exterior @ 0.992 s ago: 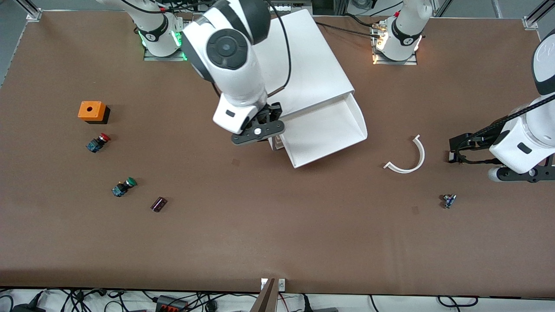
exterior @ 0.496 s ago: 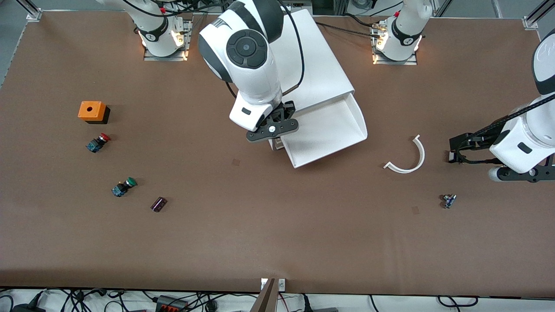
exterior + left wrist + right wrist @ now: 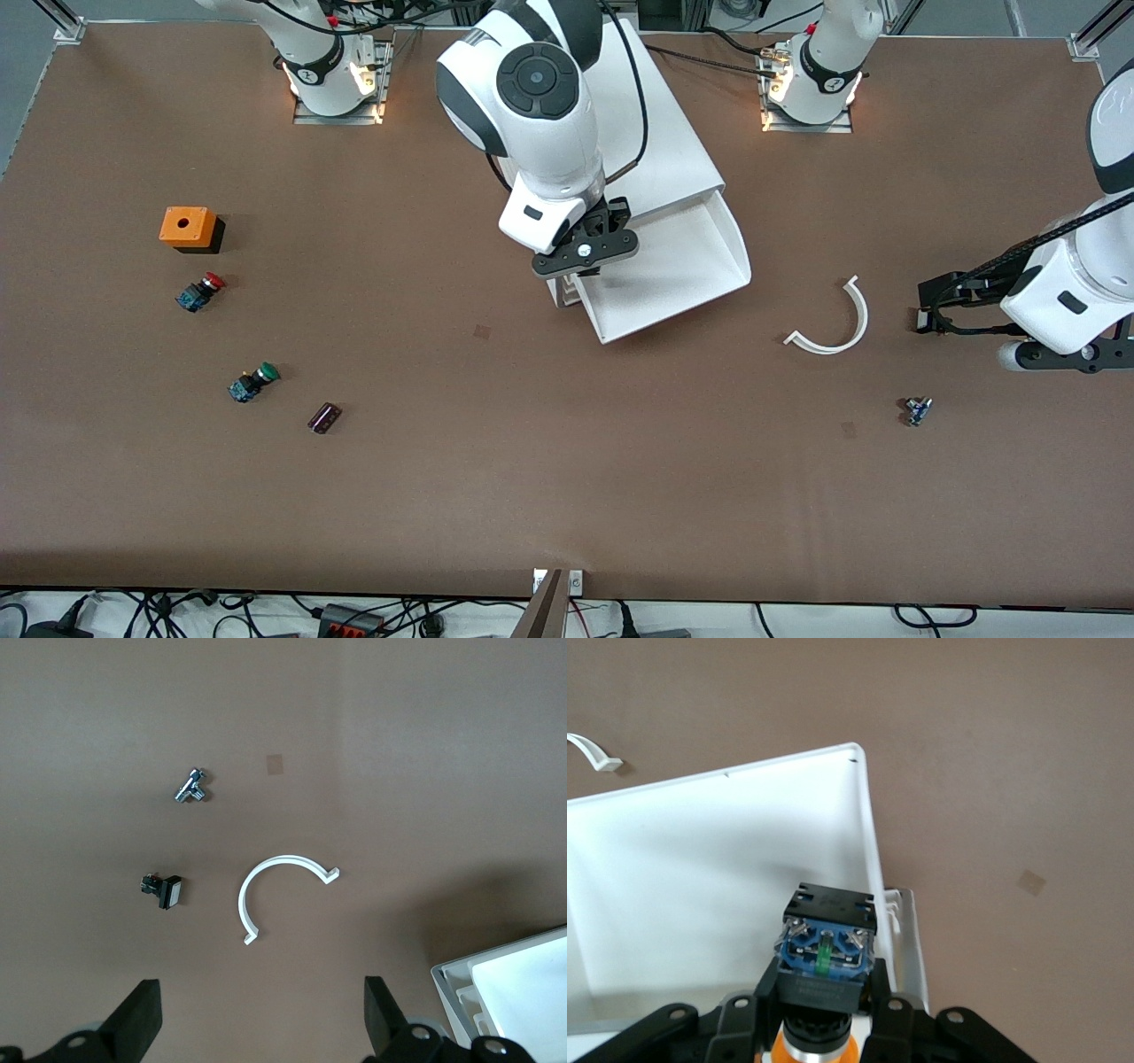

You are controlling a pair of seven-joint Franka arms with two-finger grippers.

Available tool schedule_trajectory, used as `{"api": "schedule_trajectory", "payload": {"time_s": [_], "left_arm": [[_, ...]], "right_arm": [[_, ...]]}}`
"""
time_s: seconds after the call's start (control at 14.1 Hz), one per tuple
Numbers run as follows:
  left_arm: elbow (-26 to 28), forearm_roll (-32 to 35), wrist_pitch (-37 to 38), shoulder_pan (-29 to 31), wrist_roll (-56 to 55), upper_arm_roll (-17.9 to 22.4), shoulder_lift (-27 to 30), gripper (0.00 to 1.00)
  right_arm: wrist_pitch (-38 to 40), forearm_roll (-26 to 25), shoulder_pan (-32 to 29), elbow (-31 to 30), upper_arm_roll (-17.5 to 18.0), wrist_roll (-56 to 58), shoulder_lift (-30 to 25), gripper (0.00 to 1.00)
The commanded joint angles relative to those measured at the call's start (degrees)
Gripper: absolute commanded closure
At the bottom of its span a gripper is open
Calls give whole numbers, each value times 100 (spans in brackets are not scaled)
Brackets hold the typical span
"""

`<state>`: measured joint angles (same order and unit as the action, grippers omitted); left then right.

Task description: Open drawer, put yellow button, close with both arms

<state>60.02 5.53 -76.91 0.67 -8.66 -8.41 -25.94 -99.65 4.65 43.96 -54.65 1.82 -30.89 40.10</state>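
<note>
A: So, where is the yellow button (image 3: 822, 950) now?

B: It is in the right gripper (image 3: 585, 252), whose fingers (image 3: 767, 990) are closed on its black-and-blue body. The gripper hangs over the open drawer (image 3: 660, 266), at the corner toward the right arm's end of the table.

A: And the drawer itself?

B: It stands pulled out from the white cabinet (image 3: 642, 142), and the part that I can see holds nothing.

A: What about the other arm?

B: The left gripper (image 3: 257, 1028) waits with its jaws wide open above the table, near the white curved piece (image 3: 833, 323) and a small metal fitting (image 3: 917, 410).
</note>
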Motion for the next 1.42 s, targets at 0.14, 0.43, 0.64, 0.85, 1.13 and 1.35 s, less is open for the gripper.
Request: {"api": "schedule_trajectory", "payload": {"time_s": [0.14,0.43,0.64,0.85,1.13,1.35], "left_arm": [[-26,-219,45,38,-66,-21,80,0],[-26,-227,45,38,-66,-21,80,0],[-26,-219,45,30,-66,-21,80,0],[-26,-219,45,30,-66,-21,80,0],[-26,-219,45,30,-66,-21,80,0],[-26,-219,45,30,-66,-21,80,0]], "right_arm": [[-501,36,33,227,47,-180,209,100],[-783,27,148,227,29,-189,350,100],[-985,27,191,227,38,-189,385,100],[-1222,27,235,227,29,-198,560,100],[-1583,27,376,227,21,-382,806,100],[-1671,27,446,227,29,-391,886,100]]}}
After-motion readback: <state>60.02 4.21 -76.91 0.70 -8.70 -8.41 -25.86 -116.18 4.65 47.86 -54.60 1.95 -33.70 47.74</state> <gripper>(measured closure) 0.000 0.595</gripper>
